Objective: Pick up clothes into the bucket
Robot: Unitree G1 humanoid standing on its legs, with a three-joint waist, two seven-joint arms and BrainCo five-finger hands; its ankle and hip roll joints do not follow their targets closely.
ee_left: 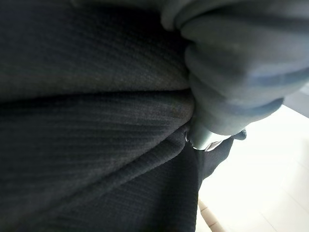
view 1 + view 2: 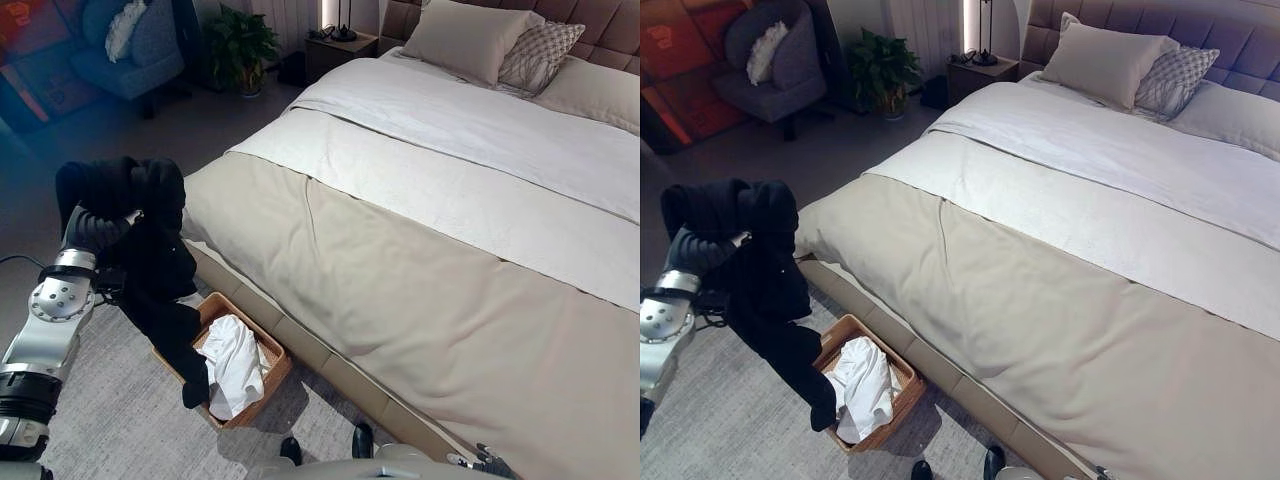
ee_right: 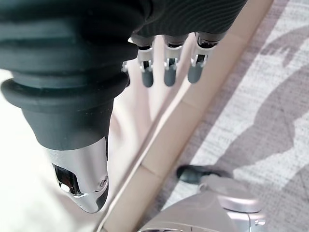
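A white garment [image 2: 232,365] already lies in the wooden basket [image 2: 275,372] on the rug beside the bed [image 2: 420,260]. The left hand [image 2: 95,232] holds a black garment [image 2: 150,260] raised over the basket, its lower end hanging against the basket's near edge. The cloth drapes over the hand, so the grip itself cannot be told. The right hand [image 3: 166,67] hangs idle by the bed frame, fingers loosely straight, holding nothing. Remaining: lower and release.

Both eye views look down from head height over the bed [image 2: 420,250], sharing the basket [image 2: 265,385] beside it. Left wrist view sits pressed against black garment [image 1: 96,135]. Right wrist view faces down the bed's edge.
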